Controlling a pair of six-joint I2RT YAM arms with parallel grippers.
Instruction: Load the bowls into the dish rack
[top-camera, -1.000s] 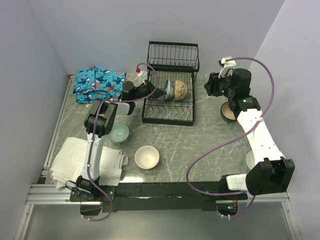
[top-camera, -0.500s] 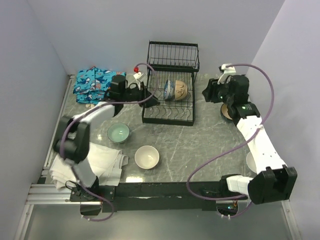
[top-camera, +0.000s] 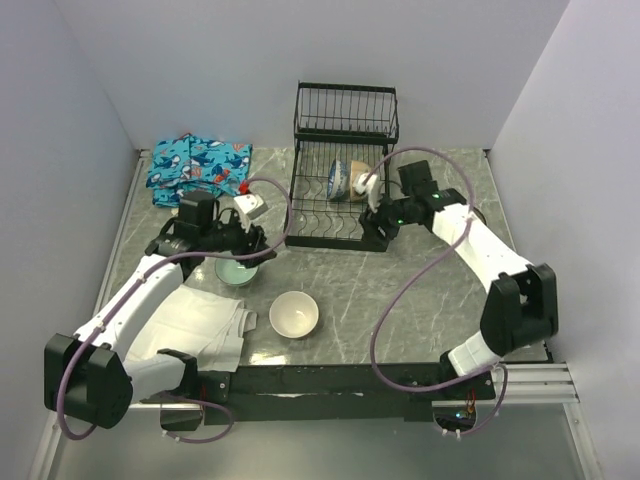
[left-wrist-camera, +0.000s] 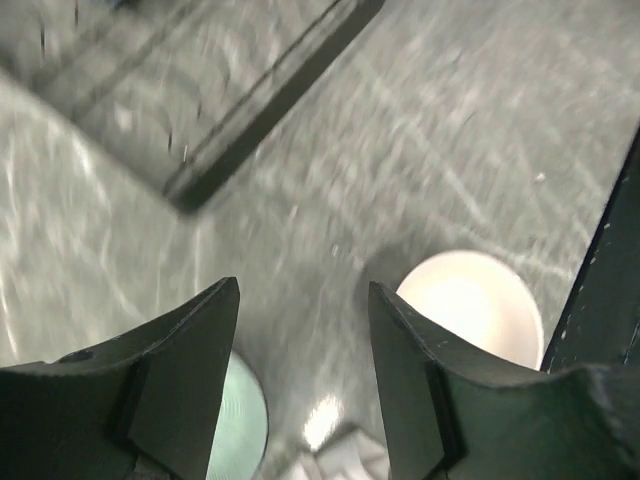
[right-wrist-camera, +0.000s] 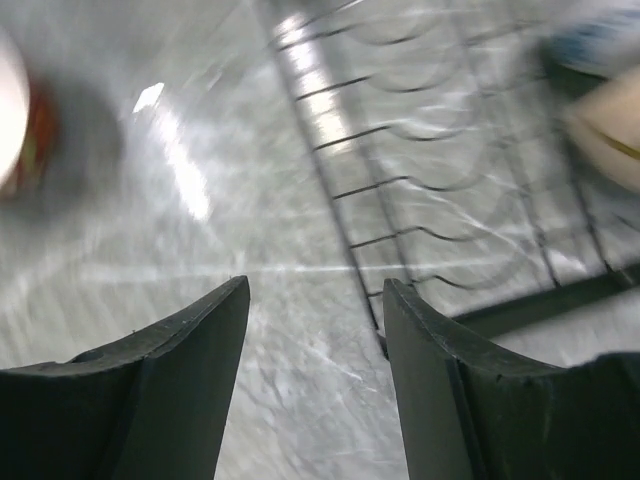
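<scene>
Black wire dish rack holds two bowls on edge; green bowl and cream bowl sit on the tabletop; left tool and right tool both stand open, holding nothing.

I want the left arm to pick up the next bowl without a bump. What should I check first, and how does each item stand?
1. Left pincer open and empty: ok.
2. Left pincer centred over green bowl: not ok, the bowl lies off to one side.
3. Green bowl upright: ok.
4. Free slots in rack: ok, the front rows are bare.
5. Right pincer open and empty: ok.
6. Right pincer clear of rack: not ok, it hangs over the rack's front right corner.
</scene>
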